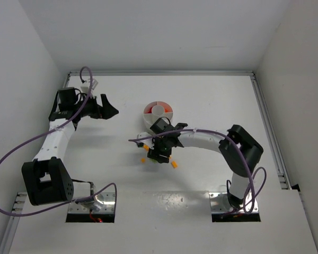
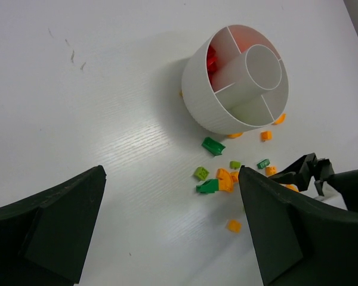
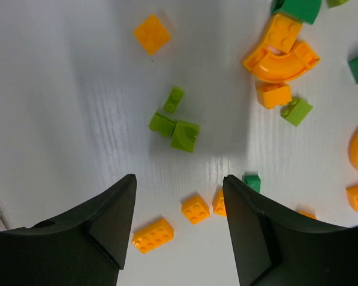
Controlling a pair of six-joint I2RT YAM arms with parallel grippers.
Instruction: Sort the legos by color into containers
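- The right gripper (image 3: 178, 199) hangs low over the loose bricks, fingers pointing down at the table (image 3: 59, 89). Its jaws stand partly apart with nothing between them; the bricks seen in the gap lie flat on the table below.
- A small orange brick (image 3: 195, 208) sits almost centred under the gap, with a longer orange brick (image 3: 152, 234) by the left finger and a tiny dark green brick (image 3: 251, 182) at the right finger. The gripper looks lined up for a pick here, probably of one of the light green bricks further out.
- That brick has close neighbours, so a closing grip could nudge or catch a second piece.
- Further out lie a cluster of light green bricks (image 3: 174, 126), a lone orange square (image 3: 152, 33) and an orange heap with a curved piece (image 3: 284, 62).
- The white dish (image 2: 194, 95) stands on the table just beyond the scatter, a few orange bricks touching or almost touching its wall. Red bricks (image 2: 213, 59) fill one wedge; the central cup (image 2: 262, 65) and the wedges visible beside it look empty, so orange and green seem largely unsorted.
- The left gripper (image 2: 170, 179) is held well off to the dish's left, raised, jaws at their widest and empty. Parked there it leaves the pile and dish free for the right arm, and its camera takes in both.
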